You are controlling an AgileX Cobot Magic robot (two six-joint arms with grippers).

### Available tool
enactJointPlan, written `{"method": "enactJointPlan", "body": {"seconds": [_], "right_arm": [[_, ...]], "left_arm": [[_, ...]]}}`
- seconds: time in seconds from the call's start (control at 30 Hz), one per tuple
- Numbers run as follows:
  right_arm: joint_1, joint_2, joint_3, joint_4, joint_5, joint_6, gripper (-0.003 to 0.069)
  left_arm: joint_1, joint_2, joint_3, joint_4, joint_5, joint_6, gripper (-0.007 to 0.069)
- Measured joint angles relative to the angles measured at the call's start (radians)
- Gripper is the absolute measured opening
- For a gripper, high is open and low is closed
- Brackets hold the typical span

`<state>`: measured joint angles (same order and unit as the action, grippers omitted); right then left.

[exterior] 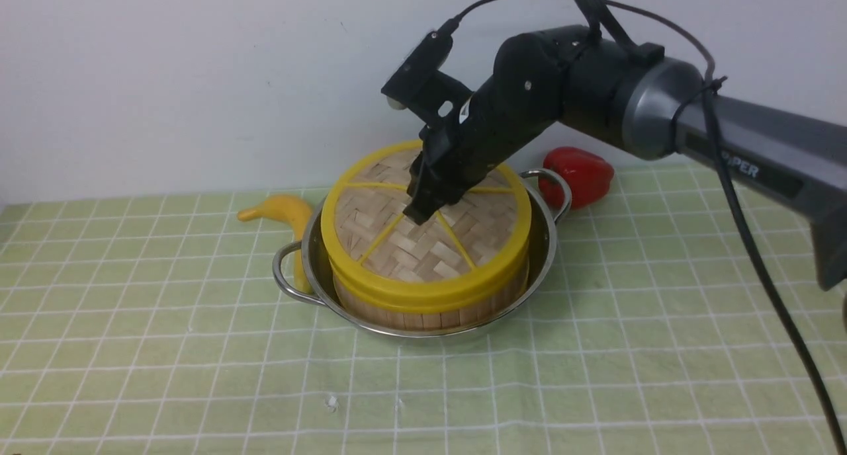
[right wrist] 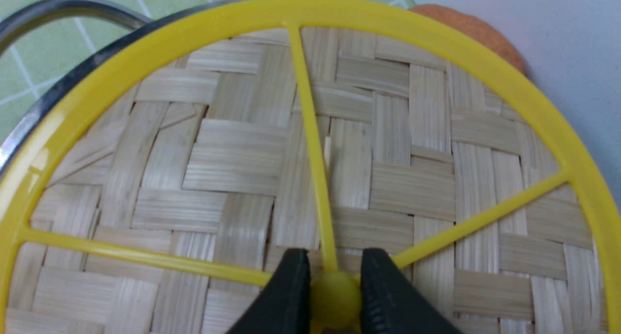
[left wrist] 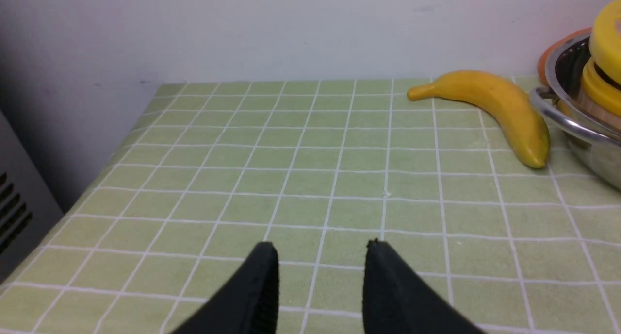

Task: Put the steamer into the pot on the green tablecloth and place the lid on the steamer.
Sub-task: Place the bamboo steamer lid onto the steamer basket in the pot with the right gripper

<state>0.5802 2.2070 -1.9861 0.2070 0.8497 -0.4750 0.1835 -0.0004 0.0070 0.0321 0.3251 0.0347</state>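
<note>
A: Start with the biggest thing. What is laid out?

B: The green tablecloth (exterior: 628, 323) covers the whole table. On it, near the back, sits the pot (exterior: 546, 243), with the steamer (exterior: 423, 313) standing inside it. The lid (exterior: 423, 256) lies on top of the steamer and looks slightly tilted, its far edge higher than its near edge, though I cannot tell if it is fully seated.

A: Anything beside the pot?

B: A banana (exterior: 281, 210) touches or nearly touches its left handle, and a red pepper (exterior: 579, 174) sits just behind its right handle (neither belongs to the task).

A: And the arms?

B: The right gripper (right wrist: 335, 295) comes down from above onto the lid's centre, its jaws closed narrowly on the knob (right wrist: 335, 300) where the yellow spokes meet. The left gripper (left wrist: 320, 256) is well above bare cloth, well apart from the pot, which lies off to its right; its fingers are parted with nothing between them.

A: So what does the next move turn on?

B: The knob is directly under the right gripper, so I judge that release and a straight lift upward is all that remains, provided the lid rests level first.
</note>
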Motion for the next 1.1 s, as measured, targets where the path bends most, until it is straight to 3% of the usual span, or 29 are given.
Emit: {"method": "enactJointPlan", "body": {"seconds": [0.77,0.87,0.97,1.1], "right_arm": [[0.000,0.035,-0.005,0.012,0.000,0.001,0.0153],[0.000,0.018,-0.003,0.008,0.005,0.001,0.0207],[0.000,-0.046,-0.002,0.006,0.020,0.007,0.0371],[0.000,-0.112,-0.002,-0.004,0.045,0.020,0.0465]], "left_arm": [[0.000,0.000,0.000,0.000,0.000,0.000,0.0243],[0.000,0.000,0.000,0.000,0.000,0.000,0.0243],[0.000,0.000,0.000,0.000,0.000,0.000,0.0243],[0.000,0.000,0.000,0.000,0.000,0.000,0.0243]]}}
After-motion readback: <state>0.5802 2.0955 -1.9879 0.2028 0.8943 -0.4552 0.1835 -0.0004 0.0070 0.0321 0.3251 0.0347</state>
